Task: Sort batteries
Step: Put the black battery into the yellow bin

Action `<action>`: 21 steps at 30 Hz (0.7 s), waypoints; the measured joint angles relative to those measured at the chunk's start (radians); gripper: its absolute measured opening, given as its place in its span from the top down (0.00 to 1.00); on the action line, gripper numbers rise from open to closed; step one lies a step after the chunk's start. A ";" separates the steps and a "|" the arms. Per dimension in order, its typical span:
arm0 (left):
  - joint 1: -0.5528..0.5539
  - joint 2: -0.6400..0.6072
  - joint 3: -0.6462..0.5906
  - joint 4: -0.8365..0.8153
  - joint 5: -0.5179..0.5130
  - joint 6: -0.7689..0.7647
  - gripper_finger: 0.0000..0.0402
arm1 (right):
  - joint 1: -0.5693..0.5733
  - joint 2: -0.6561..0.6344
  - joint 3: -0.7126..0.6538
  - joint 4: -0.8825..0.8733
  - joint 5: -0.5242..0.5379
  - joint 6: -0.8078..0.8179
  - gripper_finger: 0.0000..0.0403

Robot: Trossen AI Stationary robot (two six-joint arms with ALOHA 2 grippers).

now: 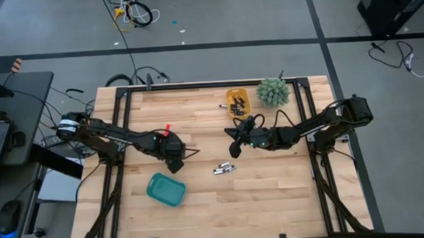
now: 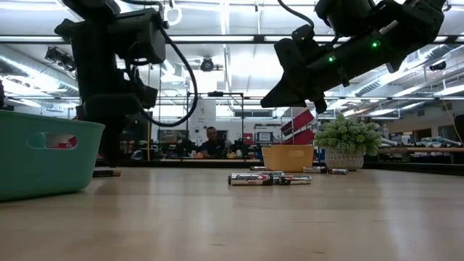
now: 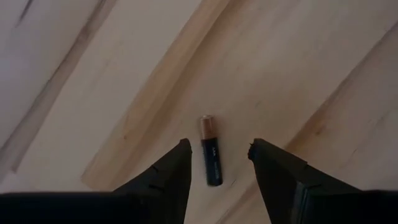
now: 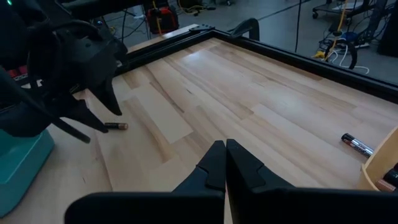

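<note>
left pincer [image 3: 216,163]: fingers apart, straddling one copper-topped battery [image 3: 209,150] lying flat on the counter [image 3: 298,74], touching nothing, lined up as if for a pick
right pincer [image 4: 225,163]: closed, empty, hanging above the counter
loose batteries [image 1: 225,169]: just below the right pincer
trays: teal bin [image 1: 165,190] beside the left pincer, yellow one [image 1: 238,102] behind the right

The table [image 1: 273,202] is lit evenly from overhead, so barely any shadow is thrown on the wood. In the low view, long ceiling strip lights [image 2: 217,43] are blown out to white, and both arms are left as dark silhouettes against them. Close-up wood is a bit soft in the left wrist view. Faint sheen is picked up on the boards in the right wrist view.
</note>
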 joint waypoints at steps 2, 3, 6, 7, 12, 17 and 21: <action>0.002 0.000 -0.021 -0.001 0.002 -0.016 0.58 | 0.000 0.000 0.000 0.000 0.000 0.000 1.00; 0.005 0.000 -0.034 0.003 0.005 -0.021 0.58 | 0.000 0.000 0.000 0.000 0.000 0.000 1.00; 0.009 0.000 -0.067 0.030 0.019 -0.026 0.58 | 0.000 0.000 0.000 0.000 -0.001 0.000 1.00; 0.011 -0.002 -0.075 0.039 0.020 -0.026 0.58 | 0.000 0.000 0.000 0.000 -0.001 0.000 1.00; 0.013 -0.006 -0.121 0.110 0.026 -0.004 0.59 | 0.000 0.000 0.000 0.002 -0.001 0.000 1.00; 0.013 -0.006 -0.140 0.139 0.029 0.006 0.64 | 0.000 0.000 0.000 0.002 -0.001 0.000 1.00; 0.013 -0.006 -0.143 0.149 0.028 0.008 0.74 | 0.000 0.000 0.000 0.002 -0.003 0.000 1.00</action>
